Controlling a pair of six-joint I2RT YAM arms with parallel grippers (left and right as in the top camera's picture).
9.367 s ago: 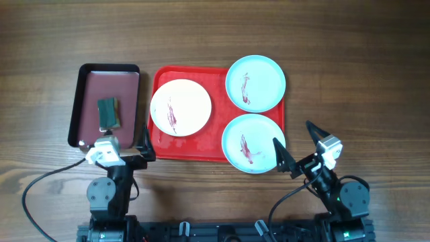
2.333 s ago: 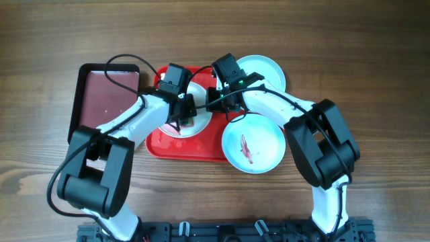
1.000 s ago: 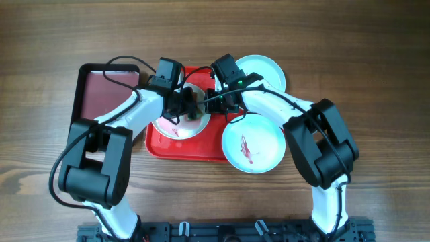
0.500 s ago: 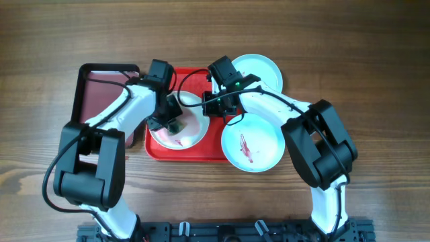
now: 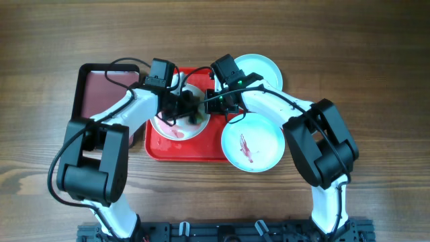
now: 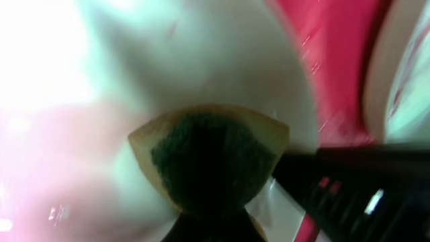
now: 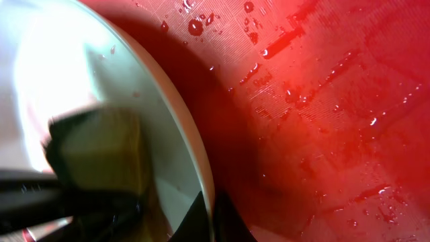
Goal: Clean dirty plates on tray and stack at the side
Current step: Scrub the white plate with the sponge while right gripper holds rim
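The white plate (image 5: pixel 176 130) is lying on the left half of the red tray (image 5: pixel 201 149), mid-table (image 5: pixel 376 60). A pale pink smear is showing on its near part, and water drops are shining on the tray's ribbed floor in the right wrist view. The left jaws are clamped shut on a green-and-yellow sponge (image 6: pixel 208 158), pressing it onto the plate. The right jaws are pinched shut on that plate's right rim. The far turquoise plate (image 5: pixel 269 67) and the near turquoise plate (image 5: pixel 259 144) are sitting at the tray's right end, and the near one is carrying a dark red streak.

Half a second ago the sponge was rubbing nearer and further left. Now it is sitting just beside the right jaws. At the start it was lying on the maroon tray (image 5: pixel 101 91) at the left, and the white plate was bearing a long dark streak.
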